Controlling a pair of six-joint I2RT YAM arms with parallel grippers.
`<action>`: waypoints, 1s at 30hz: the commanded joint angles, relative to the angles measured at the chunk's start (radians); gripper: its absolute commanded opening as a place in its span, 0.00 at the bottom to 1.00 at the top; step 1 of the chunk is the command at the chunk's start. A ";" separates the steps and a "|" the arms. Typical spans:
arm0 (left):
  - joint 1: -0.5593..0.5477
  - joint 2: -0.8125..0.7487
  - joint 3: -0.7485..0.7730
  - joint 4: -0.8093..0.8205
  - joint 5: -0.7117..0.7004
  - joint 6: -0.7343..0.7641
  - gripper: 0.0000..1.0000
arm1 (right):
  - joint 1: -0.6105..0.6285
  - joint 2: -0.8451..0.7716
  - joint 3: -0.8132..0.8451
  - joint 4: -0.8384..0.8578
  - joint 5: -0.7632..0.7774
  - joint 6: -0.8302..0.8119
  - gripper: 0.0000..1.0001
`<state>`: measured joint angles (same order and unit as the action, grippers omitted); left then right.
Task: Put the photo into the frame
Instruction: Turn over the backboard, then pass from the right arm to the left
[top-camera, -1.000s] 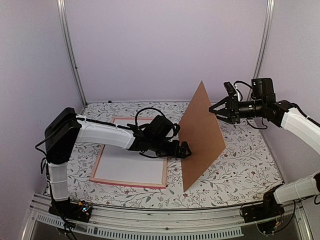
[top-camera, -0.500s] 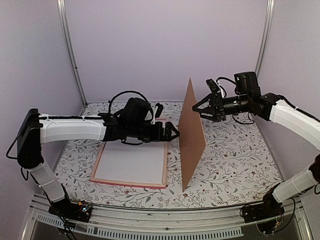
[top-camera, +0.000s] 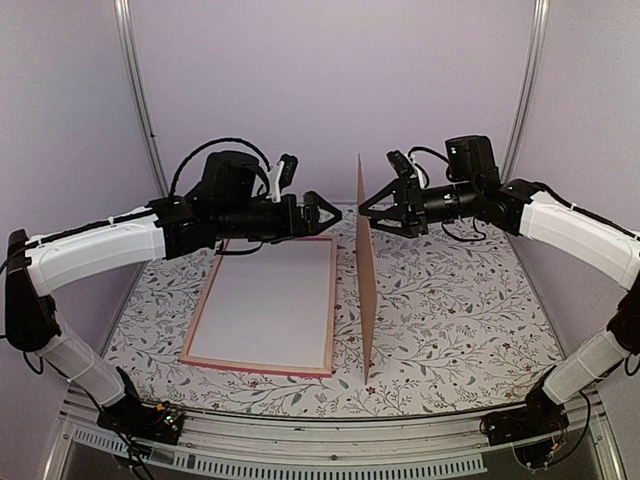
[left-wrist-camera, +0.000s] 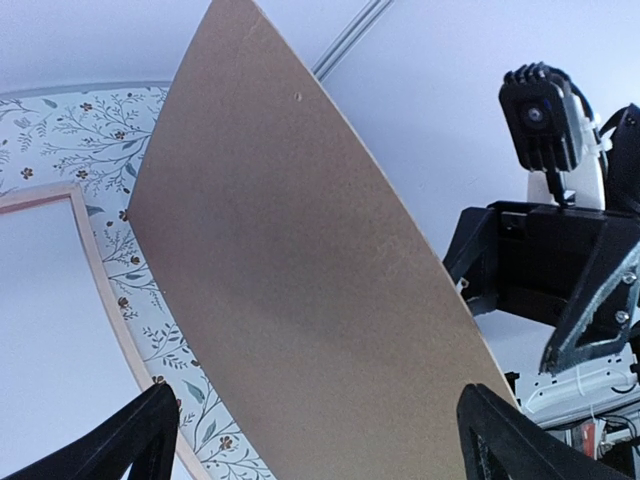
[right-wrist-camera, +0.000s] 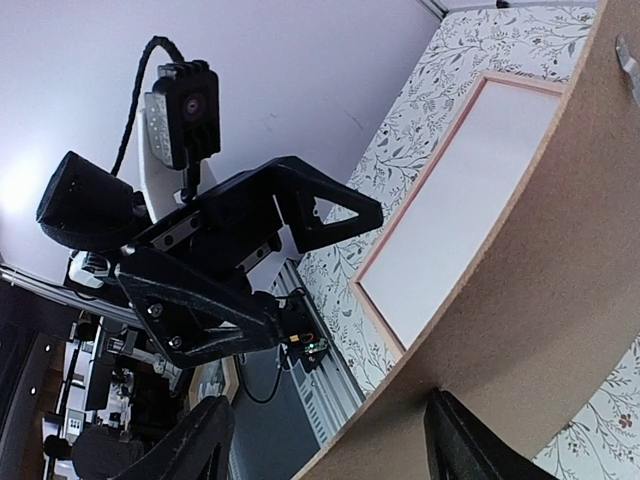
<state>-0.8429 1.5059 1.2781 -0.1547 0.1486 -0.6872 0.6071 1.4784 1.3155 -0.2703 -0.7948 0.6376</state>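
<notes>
While both arms reach in above the middle of the bench, the left hand (top-camera: 328, 217) hangs with its fingers spread as wide as they go, pinching nothing. The right hand (top-camera: 368, 218) faces it with its own fingers parted in a V. Between the two stands a thin brown board (top-camera: 366, 290), balanced upright on its lower edge. It runs from near the bench's front edge towards the back. The right fingertips sit right at its face, though I cannot tell whether they touch. The left fingertips are just short of it.

The frame (top-camera: 258, 369) lies flat on the left half of the bench, closer to the front edge. Its narrow pink border surrounds a plain white panel (top-camera: 270, 300). The photo does not show in any view.

The frame looks light and rigid, but it is thin-railed and probably slides easily on the cloth. Pressing on a rail near a corner would likely steady it better than lifting it. A large print would probably be light and floppy and easy to crease, so it is best taken by one edge and kept low. The board looks stiff and light and seems likely to topple.

The bench (top-camera: 460, 320) has a white covering printed with small leafy sprigs. Plain lilac walls (top-camera: 330, 90) enclose it, and metal posts (top-camera: 140, 110) stand at the back corners.
</notes>
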 joint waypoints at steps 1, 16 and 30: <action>0.026 0.030 0.049 -0.028 0.021 0.008 1.00 | 0.033 0.031 0.042 0.046 -0.003 0.014 0.70; 0.040 0.059 0.052 -0.033 0.043 -0.016 0.94 | 0.065 0.074 0.037 0.076 -0.006 0.021 0.72; 0.070 0.010 -0.020 -0.101 -0.037 0.022 0.41 | -0.015 0.016 -0.064 -0.015 0.070 -0.044 0.72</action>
<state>-0.7925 1.5524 1.2877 -0.2379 0.1230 -0.6811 0.6270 1.5406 1.2892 -0.2455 -0.7597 0.6308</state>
